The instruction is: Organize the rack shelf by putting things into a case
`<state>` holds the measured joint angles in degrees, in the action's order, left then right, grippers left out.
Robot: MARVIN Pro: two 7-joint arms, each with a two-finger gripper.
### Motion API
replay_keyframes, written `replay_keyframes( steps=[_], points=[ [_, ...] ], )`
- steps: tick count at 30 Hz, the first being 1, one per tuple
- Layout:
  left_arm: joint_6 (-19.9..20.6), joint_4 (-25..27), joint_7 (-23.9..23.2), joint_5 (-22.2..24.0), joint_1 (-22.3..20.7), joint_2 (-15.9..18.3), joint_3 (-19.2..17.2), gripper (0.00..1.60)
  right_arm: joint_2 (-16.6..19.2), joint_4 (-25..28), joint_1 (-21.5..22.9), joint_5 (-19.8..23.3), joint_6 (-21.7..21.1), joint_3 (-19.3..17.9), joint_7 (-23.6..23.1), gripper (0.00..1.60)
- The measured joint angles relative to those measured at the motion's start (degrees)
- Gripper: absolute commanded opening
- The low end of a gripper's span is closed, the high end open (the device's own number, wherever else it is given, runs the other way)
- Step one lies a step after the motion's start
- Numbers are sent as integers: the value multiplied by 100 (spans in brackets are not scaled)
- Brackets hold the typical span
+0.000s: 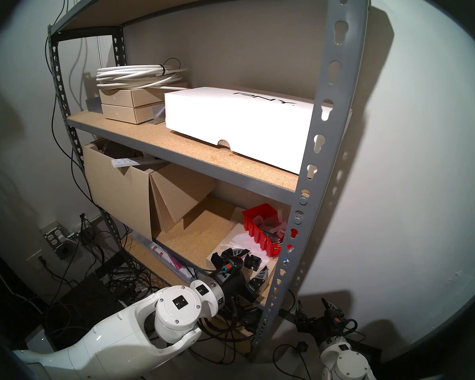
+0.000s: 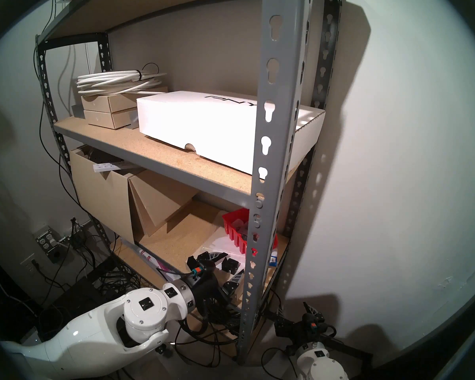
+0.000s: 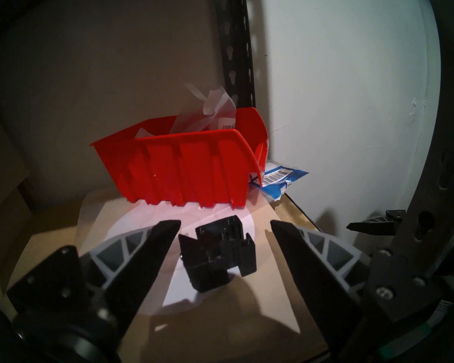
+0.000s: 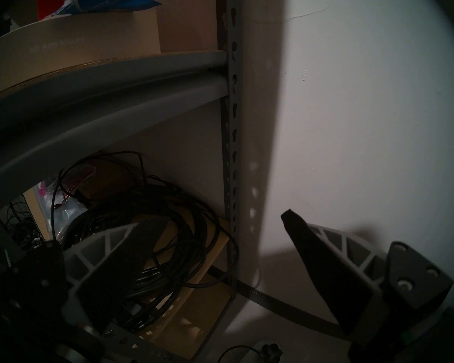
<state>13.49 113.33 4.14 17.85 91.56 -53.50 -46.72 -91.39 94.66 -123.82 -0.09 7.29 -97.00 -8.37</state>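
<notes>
The red bin (image 1: 258,230) stands at the right end of the rack shelf's lower board (image 1: 203,234), by the front upright (image 1: 324,124). A clear plastic bag (image 3: 207,111) with a white label sticks out of the bin (image 3: 184,168). The small black ridged block (image 3: 218,252) lies on a flat pale box in front of the bin. My left gripper (image 3: 222,221) is open, with one finger on each side of the block and not touching it; it also shows in the head view (image 1: 257,259). My right gripper (image 1: 313,305) is open and empty, low beside the rack.
A blue and white barcode packet (image 3: 281,176) lies right of the bin. Tan cardboard boxes (image 1: 121,190) fill the lower shelf's left. The white PNY box (image 1: 239,124) and a white cable coil (image 1: 137,75) sit above. Black cables (image 4: 155,236) lie on the bottom board.
</notes>
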Motion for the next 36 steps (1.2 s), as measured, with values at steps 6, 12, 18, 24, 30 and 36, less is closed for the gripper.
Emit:
replay_keyframes(
  steps=[6,12,18,24,30,36],
  points=[
    [4,-52,-5,-26,-35,-44,14,130,0,0,0,0,0,0,0,160],
    [17,-75,31,-41,-59,-67,8,104,0,0,0,0,0,0,0,160],
    [24,-97,47,-53,-69,-75,13,78,0,0,0,0,0,0,0,160],
    [21,-100,59,-68,-69,-77,21,75,0,0,0,0,0,0,0,160],
    [14,-101,75,-71,-65,-77,19,70,0,0,0,0,0,0,0,160],
    [13,-67,85,54,-27,-57,-49,62,0,0,0,0,0,0,0,160]
  ],
)
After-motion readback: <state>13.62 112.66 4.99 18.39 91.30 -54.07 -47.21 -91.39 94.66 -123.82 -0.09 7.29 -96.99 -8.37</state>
